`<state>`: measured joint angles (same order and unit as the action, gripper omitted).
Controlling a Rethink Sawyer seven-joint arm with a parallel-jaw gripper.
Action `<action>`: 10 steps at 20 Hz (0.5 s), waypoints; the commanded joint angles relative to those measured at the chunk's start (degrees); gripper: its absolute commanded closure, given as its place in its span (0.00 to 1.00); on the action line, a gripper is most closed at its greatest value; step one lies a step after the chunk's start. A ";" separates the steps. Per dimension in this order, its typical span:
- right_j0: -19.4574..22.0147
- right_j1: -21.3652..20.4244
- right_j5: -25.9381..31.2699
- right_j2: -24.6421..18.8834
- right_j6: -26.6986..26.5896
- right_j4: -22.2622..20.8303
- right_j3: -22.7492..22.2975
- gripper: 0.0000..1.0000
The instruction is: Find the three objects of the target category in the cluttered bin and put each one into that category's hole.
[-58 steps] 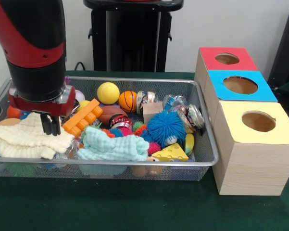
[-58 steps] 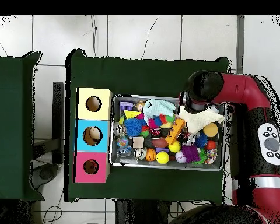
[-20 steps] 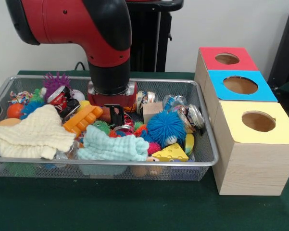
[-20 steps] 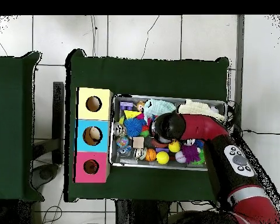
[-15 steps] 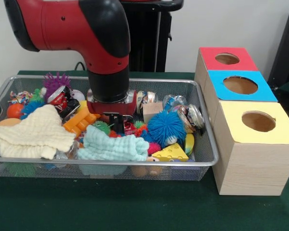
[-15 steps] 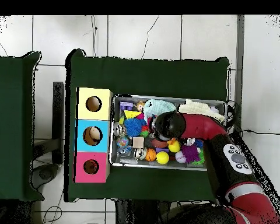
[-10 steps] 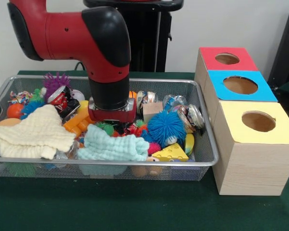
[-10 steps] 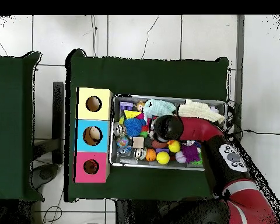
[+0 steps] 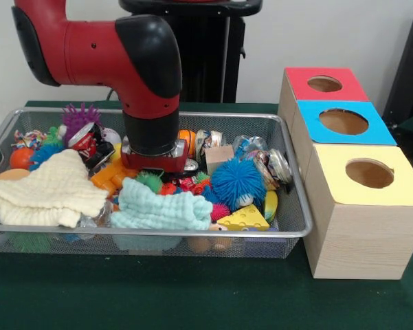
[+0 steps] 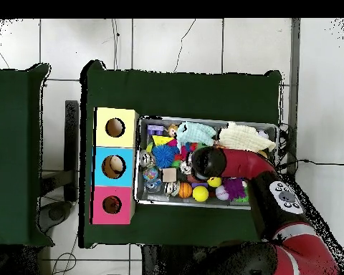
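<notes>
- Claw (image 9: 154,170) sunk low into the clutter near the middle of the wire bin (image 9: 288,227), its tips buried among the toys; whether it is released or clenched I cannot tell
- Red and black arm (image 9: 103,51) comes in from the upper left of the front view and bends straight down over the bin; in the overhead view the arm (image 10: 257,175) reaches in from the bin's right side
- Just in front of the claw lies a mint green cloth (image 9: 161,210); to its left a cream cloth (image 9: 45,196) is spread over the bin's left part
- An orange block (image 9: 106,177) sits just left of the claw, partly hidden by it; a small basketball (image 9: 185,141) peeks out behind it at the far side
- Right of the claw: a small tan cube (image 9: 218,158), a blue spiky ball (image 9: 237,182), and at the near wall a yellow cheese wedge (image 9: 242,218)
- Far left corner holds a purple spiky ball (image 9: 79,117) and a crushed red can (image 9: 86,137)
- On the green worktop (image 9: 192,295), right of the bin, three wooden boxes stand in a row, touching: yellow-topped box (image 9: 364,206) nearest, blue-topped box (image 9: 340,122) in the middle, red-topped box (image 9: 323,84) farthest; each has a round hole in its top
</notes>
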<state>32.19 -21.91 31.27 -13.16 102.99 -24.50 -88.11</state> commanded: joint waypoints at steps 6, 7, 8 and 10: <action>1.17 -6.97 -0.88 4.80 8.58 1.95 -13.96 1.00; 1.63 -6.41 -0.38 4.75 7.51 1.91 -13.03 1.00; 2.10 -5.85 0.12 4.70 6.44 1.86 -12.10 1.00; 3.58 -3.20 3.20 3.98 2.77 1.97 -8.02 1.00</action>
<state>33.12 -27.90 29.70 -10.30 102.99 -23.55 -94.31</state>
